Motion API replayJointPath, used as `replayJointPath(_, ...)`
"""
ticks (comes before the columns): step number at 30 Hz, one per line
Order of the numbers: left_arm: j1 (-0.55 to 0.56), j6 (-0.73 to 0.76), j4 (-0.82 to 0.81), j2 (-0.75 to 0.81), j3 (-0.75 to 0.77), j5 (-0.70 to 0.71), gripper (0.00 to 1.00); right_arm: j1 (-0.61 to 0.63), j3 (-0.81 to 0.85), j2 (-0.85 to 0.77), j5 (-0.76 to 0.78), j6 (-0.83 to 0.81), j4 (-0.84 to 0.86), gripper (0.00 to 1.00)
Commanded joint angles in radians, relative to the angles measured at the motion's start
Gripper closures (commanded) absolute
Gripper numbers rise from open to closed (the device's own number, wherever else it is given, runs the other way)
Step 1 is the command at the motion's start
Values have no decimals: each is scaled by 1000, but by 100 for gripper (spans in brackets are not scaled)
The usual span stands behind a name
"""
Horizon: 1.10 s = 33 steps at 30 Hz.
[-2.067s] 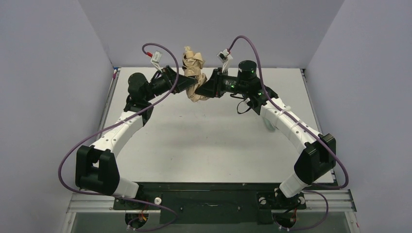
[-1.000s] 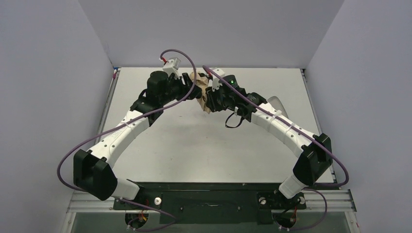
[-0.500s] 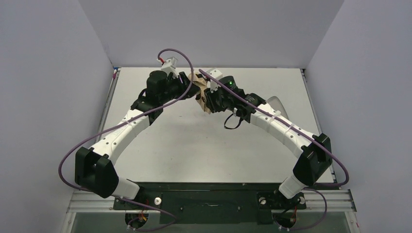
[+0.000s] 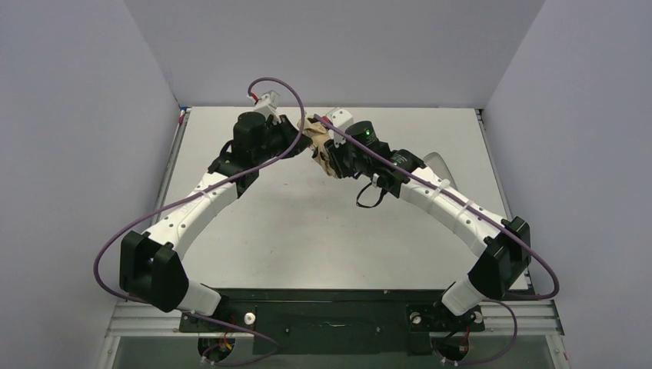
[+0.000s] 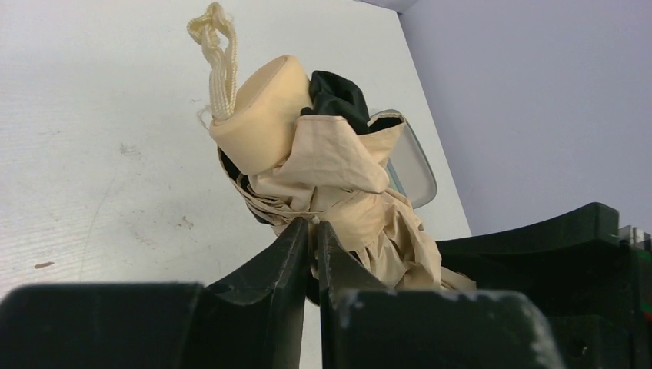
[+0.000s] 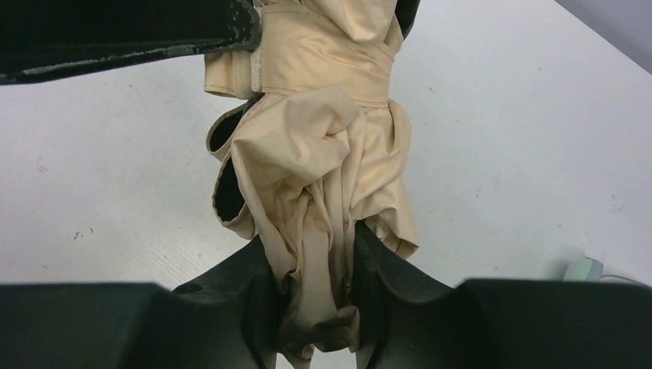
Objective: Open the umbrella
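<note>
The folded umbrella [image 4: 320, 149], peach-tan with black lining, hangs between both grippers above the far middle of the table. In the left wrist view its tan handle [image 5: 261, 127] with a cream cord loop [image 5: 219, 46] points up and away. My left gripper [image 5: 313, 228] is pinched shut on a thin fold of the umbrella's fabric [image 5: 338, 173] just under the band around the canopy. My right gripper [image 6: 311, 261] is shut on the bunched lower end of the canopy [image 6: 307, 177]. The left gripper's finger [image 6: 131, 31] shows at the top of the right wrist view.
A pale mint-green pouch [image 4: 437, 162] lies on the white table [image 4: 307, 231] at the right, behind the right forearm; its edge also shows as the pouch [image 5: 411, 165] behind the umbrella. Grey walls close in the table on three sides.
The left gripper's jaws have closed on the umbrella's fabric. Both arms came down and inward with the umbrella since the earliest frame; the right wrist has shifted slightly.
</note>
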<state>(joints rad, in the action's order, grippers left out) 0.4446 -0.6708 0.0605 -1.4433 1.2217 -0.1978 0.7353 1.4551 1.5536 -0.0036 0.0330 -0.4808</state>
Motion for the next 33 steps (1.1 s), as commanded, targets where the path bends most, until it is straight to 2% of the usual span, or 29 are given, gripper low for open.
replayJointPath(1,5,3,0,-3,3,-18,99,14,13,-75,-20,-23,110,100)
replayJointPath(7,-48,-21,-97,46,-84,-110,100,-59,24,-67,-148,27,98,100)
replayJointPath(12,-84,26,-97,86,-138,-127,100,-182,36,-49,-364,154,120,100)
replayJointPath(17,-89,80,-78,97,-180,-121,100,-245,-8,-50,-527,294,250,100)
replayJointPath(22,-98,138,-76,108,-225,-113,100,-297,-51,-51,-603,405,351,100)
replayJointPath(26,-104,175,-63,117,-252,-106,100,-318,-62,-46,-613,393,330,100)
replayJointPath(28,-104,188,-63,113,-264,-109,100,-313,-75,-44,-615,335,285,100)
replayJointPath(29,-104,191,-62,106,-271,-112,100,-302,-76,-34,-616,255,253,100)
replayJointPath(30,-104,196,-77,101,-288,-116,100,-296,-75,-27,-621,212,184,98)
replayJointPath(31,-104,200,-90,88,-298,-134,100,-287,-80,-14,-625,147,155,90)
replayJointPath(32,-104,205,-125,82,-316,-145,100,-284,-96,-12,-624,127,122,66)
replayJointPath(33,-104,205,-143,65,-324,-171,100,-277,-107,-9,-620,95,112,56)
